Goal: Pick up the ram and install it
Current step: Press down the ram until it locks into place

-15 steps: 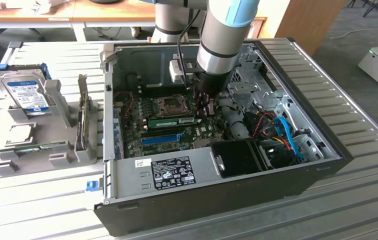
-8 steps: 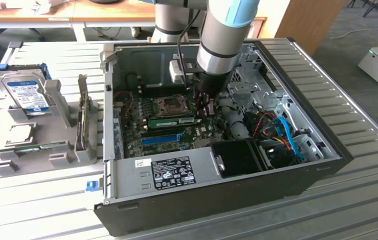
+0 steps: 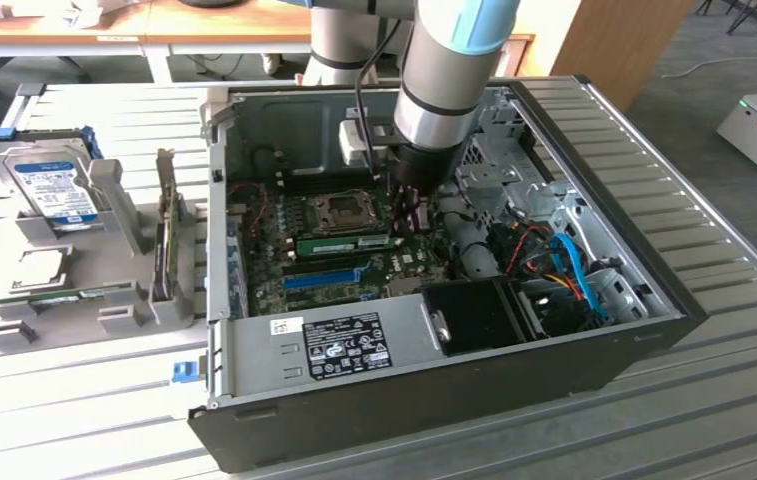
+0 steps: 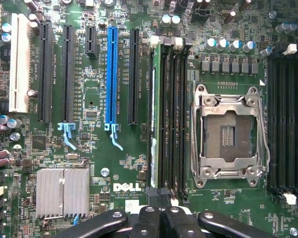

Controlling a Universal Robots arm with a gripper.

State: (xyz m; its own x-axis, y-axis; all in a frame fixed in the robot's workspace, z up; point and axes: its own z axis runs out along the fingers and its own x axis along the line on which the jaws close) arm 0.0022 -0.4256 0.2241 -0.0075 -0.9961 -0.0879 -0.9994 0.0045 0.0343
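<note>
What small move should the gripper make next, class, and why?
Probably a gentle press straight down: the ram already stands edge-up in the motherboard beside the CPU socket, and the shut gripper sits over its end, holding nothing.

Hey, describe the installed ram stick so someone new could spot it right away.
Look inside the open computer case, on the green motherboard beside the silver CPU socket. The ram stands edge-up in the memory slot farthest from that socket; the neighbouring black slots are empty.
</note>
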